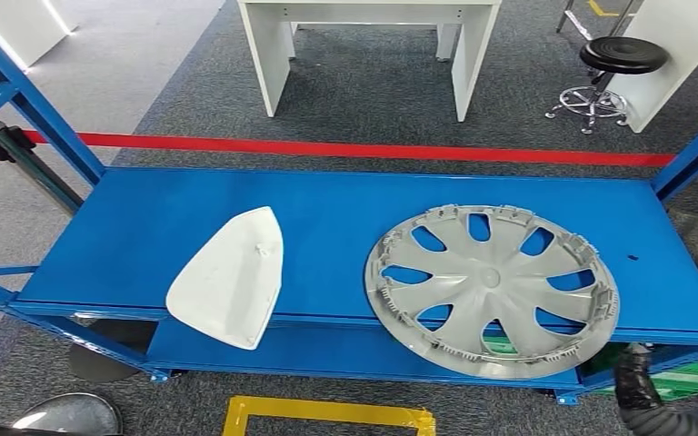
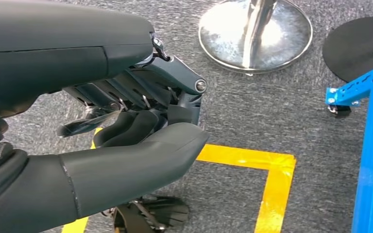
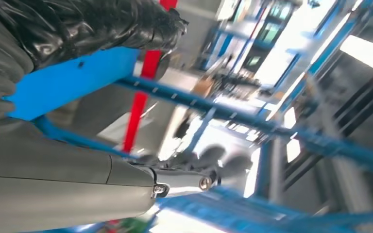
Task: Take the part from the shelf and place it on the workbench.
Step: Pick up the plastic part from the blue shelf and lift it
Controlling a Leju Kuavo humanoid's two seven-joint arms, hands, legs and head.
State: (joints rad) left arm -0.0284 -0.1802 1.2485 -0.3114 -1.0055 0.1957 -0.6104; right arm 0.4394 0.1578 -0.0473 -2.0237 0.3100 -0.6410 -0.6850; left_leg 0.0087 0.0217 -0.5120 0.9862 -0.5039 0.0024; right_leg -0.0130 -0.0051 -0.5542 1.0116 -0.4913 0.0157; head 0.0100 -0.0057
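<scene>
Two parts lie on the blue shelf point(image 1: 191, 209). One is a white, rounded triangular cover point(image 1: 229, 277) at the front left, overhanging the edge. The other is a silver wheel cover point(image 1: 491, 286) at the front right, also over the edge. My right hand point(image 1: 641, 386) is low at the shelf's front right corner, just below the wheel cover's rim and holding nothing. In the blurred right wrist view its fingers point(image 3: 209, 167) stand apart from the thumb point(image 3: 77, 194). My left hand point(image 2: 126, 141) hangs over the floor with its fingers curled in toward the thumb and nothing in them.
A red barrier belt runs above the carpet behind the shelf, with a white desk point(image 1: 368, 36) and a black stool point(image 1: 623, 56) beyond. A yellow floor marking point(image 1: 327, 418) lies in front of the shelf. A chrome stanchion base point(image 2: 255, 34) stands at the shelf's left end.
</scene>
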